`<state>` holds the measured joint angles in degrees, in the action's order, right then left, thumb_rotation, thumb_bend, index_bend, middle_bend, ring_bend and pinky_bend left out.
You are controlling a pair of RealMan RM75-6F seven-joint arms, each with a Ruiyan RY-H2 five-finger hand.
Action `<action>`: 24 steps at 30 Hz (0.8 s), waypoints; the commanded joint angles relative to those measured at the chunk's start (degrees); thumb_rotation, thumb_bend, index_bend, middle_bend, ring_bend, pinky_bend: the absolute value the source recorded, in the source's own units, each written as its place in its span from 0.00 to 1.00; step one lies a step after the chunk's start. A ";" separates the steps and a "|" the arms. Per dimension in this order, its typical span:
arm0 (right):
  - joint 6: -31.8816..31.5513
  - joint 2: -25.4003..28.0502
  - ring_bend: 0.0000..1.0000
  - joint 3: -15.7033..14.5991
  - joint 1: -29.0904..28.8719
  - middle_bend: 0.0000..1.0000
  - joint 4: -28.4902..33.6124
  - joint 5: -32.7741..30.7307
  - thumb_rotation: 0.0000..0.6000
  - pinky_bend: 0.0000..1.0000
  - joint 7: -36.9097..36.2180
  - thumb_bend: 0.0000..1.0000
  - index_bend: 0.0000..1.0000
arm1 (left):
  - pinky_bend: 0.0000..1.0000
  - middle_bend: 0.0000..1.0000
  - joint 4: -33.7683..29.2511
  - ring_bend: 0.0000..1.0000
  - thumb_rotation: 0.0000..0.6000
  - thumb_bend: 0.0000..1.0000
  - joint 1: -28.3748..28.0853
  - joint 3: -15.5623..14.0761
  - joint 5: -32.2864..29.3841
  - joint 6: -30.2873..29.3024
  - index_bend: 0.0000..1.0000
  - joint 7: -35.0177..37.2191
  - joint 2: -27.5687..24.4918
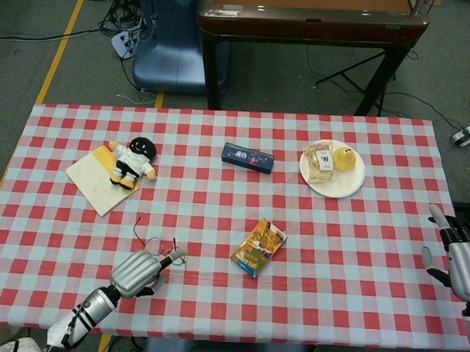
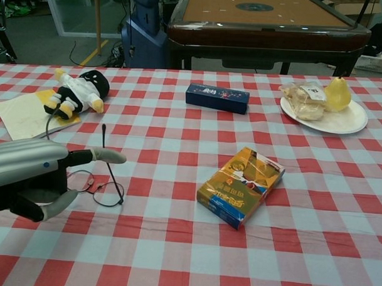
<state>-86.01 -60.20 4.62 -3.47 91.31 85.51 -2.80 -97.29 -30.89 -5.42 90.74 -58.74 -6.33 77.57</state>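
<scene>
My left hand (image 1: 135, 271) (image 2: 27, 165) lies low over the red-checked tablecloth near the front left edge, fingers curled and one finger stretched out to the right. Thin wire glasses (image 1: 152, 241) (image 2: 113, 171) sit right at that finger, one temple sticking up. The hand touches them, but the views do not show whether it grips them. My right hand (image 1: 456, 257) hovers off the right edge of the table with fingers apart and nothing in it; the chest view does not show it.
An orange and blue packet (image 1: 259, 247) (image 2: 241, 185) lies mid-table, a dark blue box (image 1: 247, 157) behind it. A white plate (image 1: 350, 184) holds a pear (image 1: 344, 157) and a bagged snack. A plush doll (image 1: 133, 160) lies on a cream pad (image 1: 92, 182).
</scene>
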 commanded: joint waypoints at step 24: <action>-0.51 0.93 0.15 -0.08 0.40 0.24 1.37 0.17 1.00 0.18 0.76 0.44 0.01 | 0.97 1.00 13.85 0.99 1.00 0.66 0.81 1.07 -6.74 4.09 0.06 5.69 5.62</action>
<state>-86.52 -59.27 4.54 -3.07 92.69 85.68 -2.04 -83.54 -30.17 -4.31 84.08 -54.68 -0.63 83.09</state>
